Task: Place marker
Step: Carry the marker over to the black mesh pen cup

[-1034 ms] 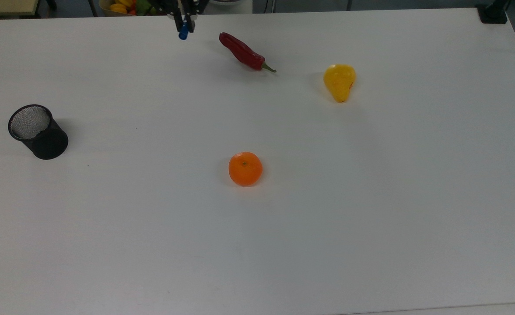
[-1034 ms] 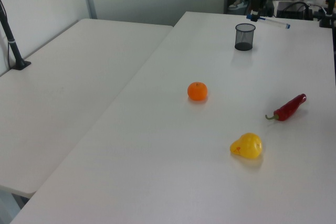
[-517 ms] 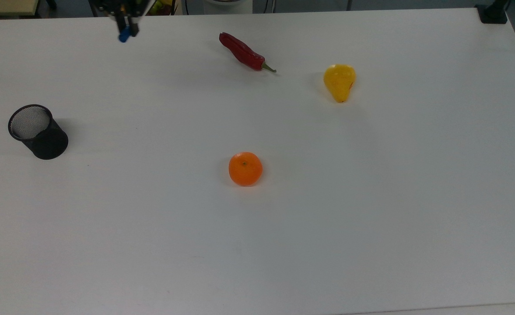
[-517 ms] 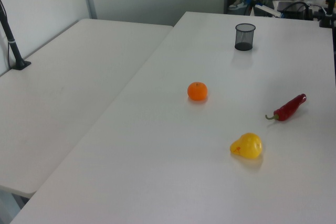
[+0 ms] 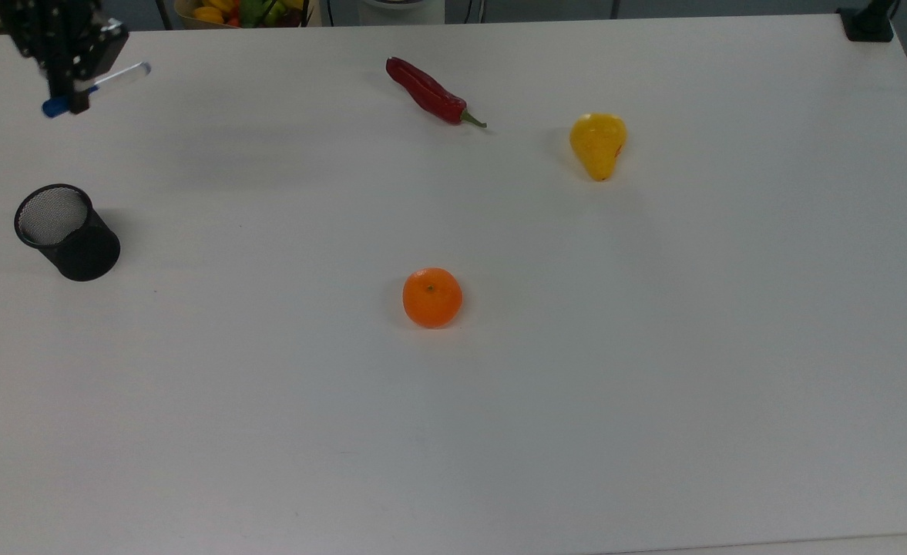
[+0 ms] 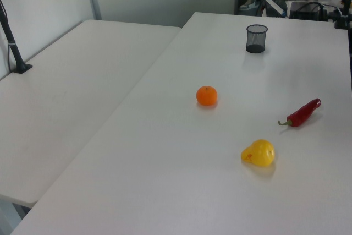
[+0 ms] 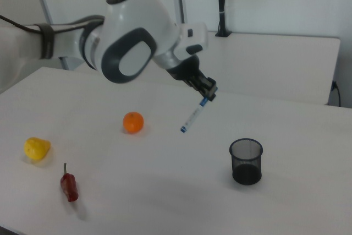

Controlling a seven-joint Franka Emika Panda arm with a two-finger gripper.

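My gripper [image 5: 75, 99] hangs above the table's far left corner in the top view, shut on the marker [image 5: 118, 77]. The marker is white with a blue end and is held tilted. In the right view the gripper [image 7: 208, 93] grips the marker [image 7: 193, 115] near its upper blue end, and the rest slants down to the right view's left, well above the table. A black mesh cup [image 5: 66, 231] stands upright and open nearer the camera than the gripper in the top view. In the right view the cup [image 7: 246, 160] stands lower right of the marker, apart from it.
A red chili [image 5: 430, 92], a yellow pear [image 5: 598, 144] and an orange [image 5: 431, 297] lie spread over the white table [image 5: 499, 424]. A bowl of fruit [image 5: 230, 11] sits beyond the far edge. A black clamp [image 5: 869, 23] stands at the far right corner.
The gripper has travelled along the far edge toward the top view's left with the marker, now above the corner behind the cup. The marker now lies more tilted. Nothing on the table moved.
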